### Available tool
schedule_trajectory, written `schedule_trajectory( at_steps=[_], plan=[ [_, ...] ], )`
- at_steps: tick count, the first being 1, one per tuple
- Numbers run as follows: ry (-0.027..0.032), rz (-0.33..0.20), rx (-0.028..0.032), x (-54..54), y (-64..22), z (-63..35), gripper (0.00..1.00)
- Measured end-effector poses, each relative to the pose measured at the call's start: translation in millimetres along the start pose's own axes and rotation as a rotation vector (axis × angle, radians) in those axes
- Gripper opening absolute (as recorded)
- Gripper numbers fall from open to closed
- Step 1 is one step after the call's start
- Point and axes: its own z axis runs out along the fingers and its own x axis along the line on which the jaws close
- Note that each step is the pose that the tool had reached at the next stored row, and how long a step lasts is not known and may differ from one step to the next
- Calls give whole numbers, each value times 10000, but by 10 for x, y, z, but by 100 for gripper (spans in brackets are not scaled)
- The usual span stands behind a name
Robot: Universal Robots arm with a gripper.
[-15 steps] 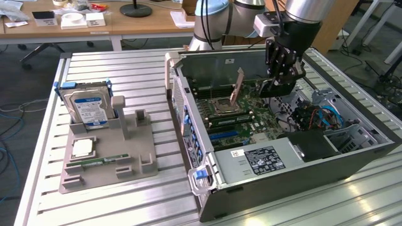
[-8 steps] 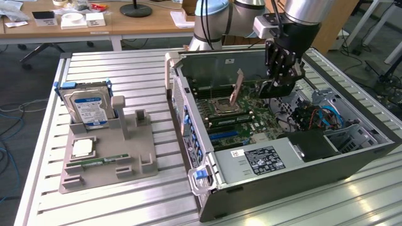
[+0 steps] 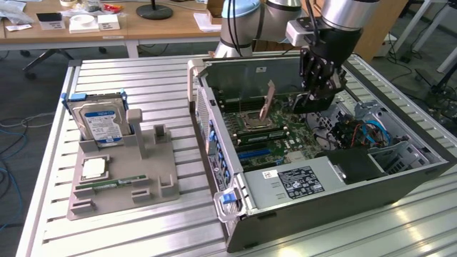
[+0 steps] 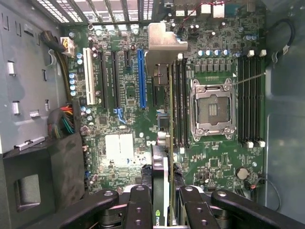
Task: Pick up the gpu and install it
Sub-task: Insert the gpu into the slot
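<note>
thin flat gpu (image 4: 170, 119) clamped edge-on over green motherboard (image 4: 128, 95).

One gpu (image 4: 169, 119), one hard drive (image 3: 100, 123)

A table (image 3: 143, 80) of ribbed, silvery metal slats carries everything. On the exterior view's left part of it lies a grey holder tray (image 3: 153, 176), its base flat on the slats. On the exterior view's right lies an open computer case (image 3: 321, 214), on its side with the open face upward, stretching from the near edge toward the far edge. A bare strip of slats separates tray and case. More bare slats run along the near edge.
</note>
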Motion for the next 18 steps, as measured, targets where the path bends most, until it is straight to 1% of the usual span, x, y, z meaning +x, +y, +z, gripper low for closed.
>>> schedule_trajectory(
  at_steps=[3,6,12,18],
  plan=[
    [-1,0,0,27,11,11,27],
    [-1,0,1,37,50,46,27],
    [0,9,1,49,152,121,27],
    [2,12,0,67,264,163,27]
  ],
)
